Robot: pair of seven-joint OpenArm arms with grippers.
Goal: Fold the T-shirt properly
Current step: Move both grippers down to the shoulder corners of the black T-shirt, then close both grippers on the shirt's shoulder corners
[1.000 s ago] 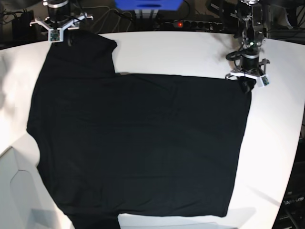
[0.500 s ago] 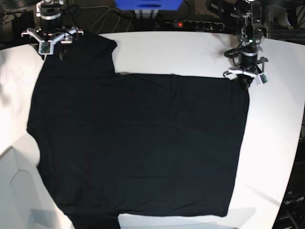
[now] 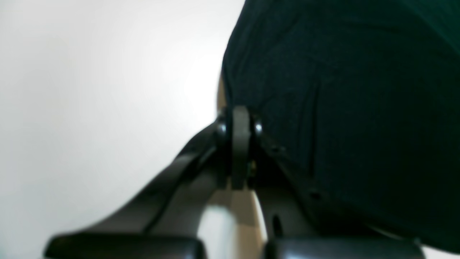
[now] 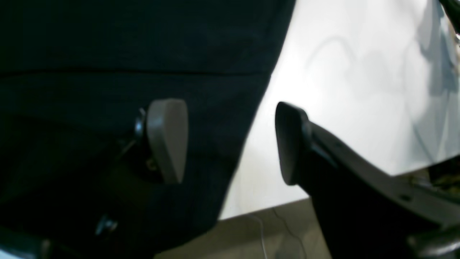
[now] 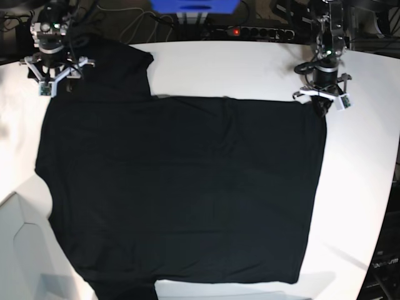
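The T-shirt (image 5: 181,187) lies spread flat across most of the white surface (image 5: 250,69), its body running from the far edge toward the near edge, with one sleeve reaching up into the far corner on my right-hand side and the straight side edge of the cloth facing the edge where my left arm stands. My left hand (image 5: 320,105) sits right at the far corner of the cloth on that side; in the left wrist view its jaws are pressed together, and black fabric lies against them, so I judge it is pinching that corner, though the blur keeps me from seeing the fold of cloth between the tips. My right hand (image 5: 53,78) hangs over the sleeve at the opposite far corner of the surface with its jaws spread wide: in the right wrist view one fingertip (image 4: 167,138) is over the black cloth and the other is over bare surface, so the sleeve's edge runs between them, not yet gripped. Both hands are at the far side of the shirt, well apart, one at each end of its far edge. As I read it, the next move depends on that line: the right hand must close on the sleeve edge before the far edge can be drawn toward the near one.
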